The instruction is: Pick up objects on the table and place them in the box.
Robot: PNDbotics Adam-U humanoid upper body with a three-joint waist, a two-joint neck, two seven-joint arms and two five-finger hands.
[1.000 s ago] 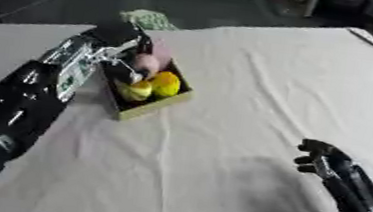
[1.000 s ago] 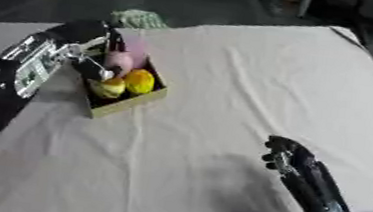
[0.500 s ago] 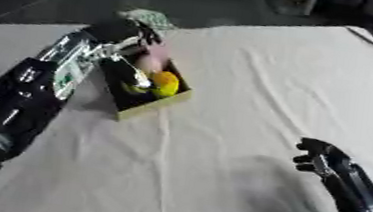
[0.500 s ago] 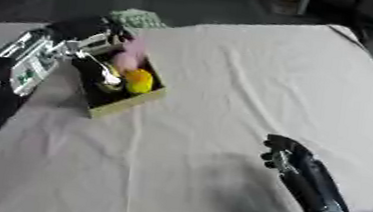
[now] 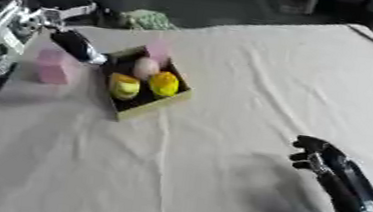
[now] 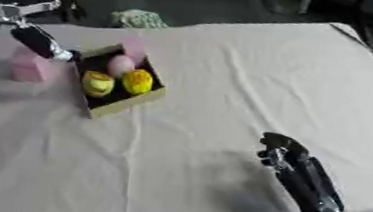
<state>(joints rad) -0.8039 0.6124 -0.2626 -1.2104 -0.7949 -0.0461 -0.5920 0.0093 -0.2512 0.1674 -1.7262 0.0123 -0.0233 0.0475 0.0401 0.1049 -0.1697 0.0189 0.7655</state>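
Beside the box (image 5: 149, 105)'s left wall stands a pink block (image 5: 52, 66).

Head stereo pair, steeply downward over one shared table (image 5: 255, 75).

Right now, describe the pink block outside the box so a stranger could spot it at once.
Start at the open cardboard box on the left half of the cloth-covered table. Just left of it, standing on the cloth below the robot's left hand, is the pink block. Unlike the pink piece and the yellow and pale round things nearby, it sits outside the box.
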